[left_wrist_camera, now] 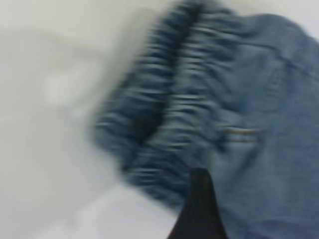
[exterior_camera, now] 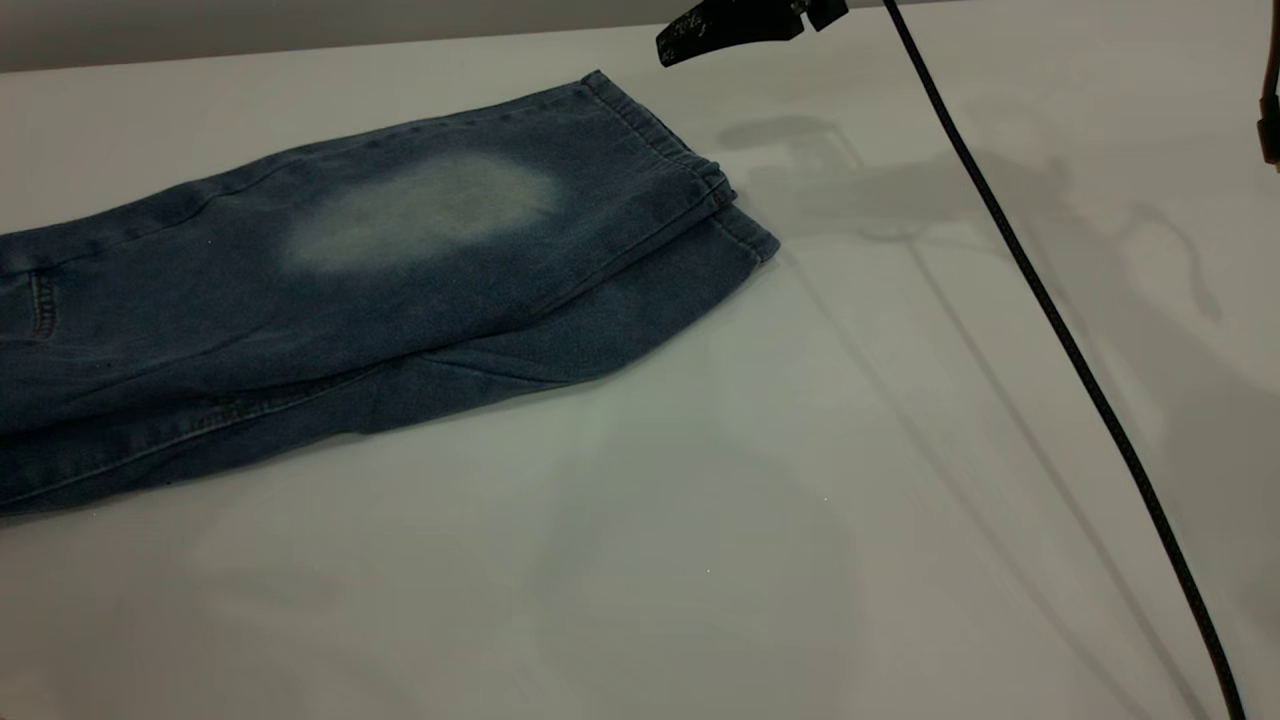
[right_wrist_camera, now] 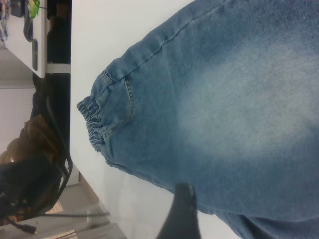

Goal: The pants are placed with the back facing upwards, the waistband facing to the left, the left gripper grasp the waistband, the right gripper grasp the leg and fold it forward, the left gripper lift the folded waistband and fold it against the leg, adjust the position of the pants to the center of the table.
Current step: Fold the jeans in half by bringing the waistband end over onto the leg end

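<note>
On the table, the pants lie folded lengthwise, one leg stacked on the other, spread across the left half of the exterior view and running off its left edge. Top leg shows a whitish faded patch; its stitched hem sits toward the far middle of the table, the lower leg's hem sticking out just beside it, a bit nearer the camera. Part of a front pocket seam shows at the left edge.

Right gripper hangs above the table just past the hems, at the top edge of the exterior view, not touching the denim; only a dark piece of it is in frame, so how far its fingers are spread I cannot tell. Right wrist view looks down on the faded leg, with one dark fingertip over the fabric edge, and the waistband at the far end of the pants near the table's edge.

Left wrist view: blurry, ruffled waistband close up, one dark fingertip over the denim next to it; grip cannot be told.

A black cable crosses the right side.
</note>
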Tool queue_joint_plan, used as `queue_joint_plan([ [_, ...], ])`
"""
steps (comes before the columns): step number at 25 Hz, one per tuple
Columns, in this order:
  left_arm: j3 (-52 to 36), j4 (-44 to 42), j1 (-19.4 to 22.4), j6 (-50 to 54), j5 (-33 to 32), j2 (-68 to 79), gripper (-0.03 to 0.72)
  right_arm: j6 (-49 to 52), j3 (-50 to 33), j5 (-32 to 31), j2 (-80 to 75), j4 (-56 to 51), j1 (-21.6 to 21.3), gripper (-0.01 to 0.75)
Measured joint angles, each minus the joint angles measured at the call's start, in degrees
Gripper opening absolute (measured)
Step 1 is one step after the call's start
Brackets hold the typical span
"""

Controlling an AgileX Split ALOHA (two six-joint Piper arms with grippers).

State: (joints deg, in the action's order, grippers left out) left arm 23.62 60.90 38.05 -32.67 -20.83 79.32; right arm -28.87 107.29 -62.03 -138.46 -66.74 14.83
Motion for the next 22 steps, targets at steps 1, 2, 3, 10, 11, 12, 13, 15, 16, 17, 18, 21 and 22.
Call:
queue_joint_plan([
  [1, 0.0, -3.92, 1.86, 1.73, -0.45, 0.06, 0.519, 0.0, 0.0, 0.0, 0.0, 0.0, 0.0, 0.563],
  [2, 0.0, -7.22, 3.68, 4.02, -0.37, 0.19, 0.519, 0.0, 0.0, 0.0, 0.0, -0.06, 0.0, 0.563],
  [3, 0.21, -11.36, 4.97, 6.37, -0.04, 0.58, 0.519, 0.0, 0.0, 0.0, 0.0, -0.12, 0.0, 0.563],
  [10, 3.37, -23.71, 5.83, 11.82, 0.09, 8.69, 0.519, -1.28, -0.05, 0.17, -0.38, -0.67, 0.05, 0.563],
  [11, 3.52, -23.71, 5.78, 10.69, 0.11, 9.84, 0.519, -1.28, -0.05, 0.17, -0.43, -0.51, 0.05, 0.563],
  [12, 3.52, -23.58, 5.78, 9.74, -0.19, 10.7, 0.519, -1.28, -0.05, 0.17, -0.43, -0.68, 0.05, 0.563],
  [13, 3.52, -23.58, 5.78, 9.36, -0.69, 11.05, 0.519, -1.28, -0.05, 0.17, -0.43, -1.13, 0.05, 0.563],
  [15, 3.52, -23.58, 5.77, 9.08, -0.99, 10.94, 0.519, -1.55, -0.05, 0.17, -0.43, -1.85, 0.05, 0.563],
  [16, 3.52, -23.52, 5.77, 9.08, -1.04, 10.88, 0.519, -1.88, -0.05, 0.08, -0.43, -2.55, 0.05, 0.563],
  [17, 3.52, -23.52, 5.77, 9.08, -1.37, 10.88, 0.519, -2.33, -0.05, -0.09, -0.43, -3.42, 0.05, 0.563],
  [18, 3.52, -23.52, 5.77, 9.07, -1.82, 10.88, 0.519, -3.17, -0.05, -0.43, -0.43, -3.93, 0.05, 0.563],
  [21, 3.52, -23.4, 5.77, 9.02, -2.38, 10.88, 0.519, -5.61, -0.05, -0.42, -0.43, -3.87, 0.05, 0.563],
  [22, 3.52, -23.4, 5.77, 9.02, -2.93, 10.88, 0.519, -6.24, -0.05, -0.13, -0.43, -3.78, 0.05, 0.563],
])
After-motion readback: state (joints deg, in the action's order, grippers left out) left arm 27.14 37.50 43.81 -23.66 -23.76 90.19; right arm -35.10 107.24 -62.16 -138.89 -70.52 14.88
